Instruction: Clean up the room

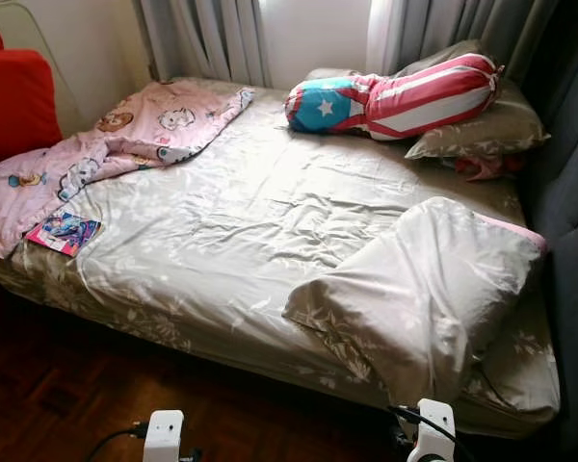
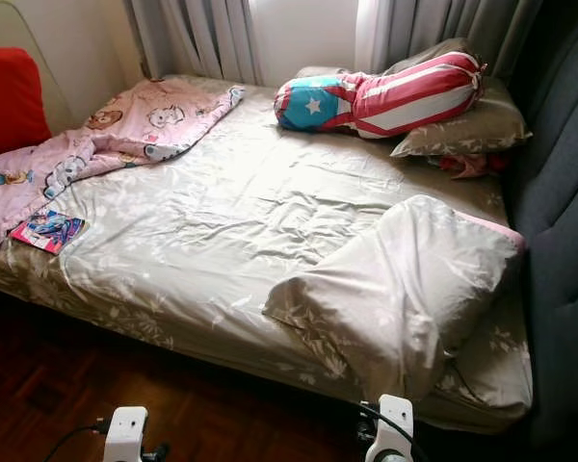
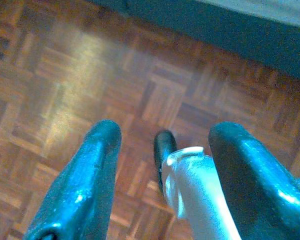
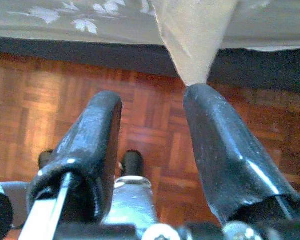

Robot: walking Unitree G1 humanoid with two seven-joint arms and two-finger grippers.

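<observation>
A bed (image 1: 222,241) with a beige leaf-print sheet stands before me. A crumpled pink cartoon blanket (image 1: 125,135) lies over its far left corner. A colourful picture book (image 1: 63,232) rests at the left front edge. A beige duvet (image 1: 424,289) is bunched at the front right. At the head lies a star-and-stripes bolster (image 1: 395,96) on a beige pillow (image 1: 482,130), with a red cloth (image 1: 482,166) under it. Both arms hang low over the parquet. My left gripper (image 3: 167,131) is open and holds nothing. My right gripper (image 4: 155,97) is open below a hanging duvet corner (image 4: 190,40).
A red cushion (image 1: 14,101) leans at the far left. A dark grey upholstered panel (image 1: 568,221) runs along the bed's right side. Grey curtains (image 1: 207,38) hang behind the bed. Dark parquet floor (image 1: 58,385) lies between me and the bed.
</observation>
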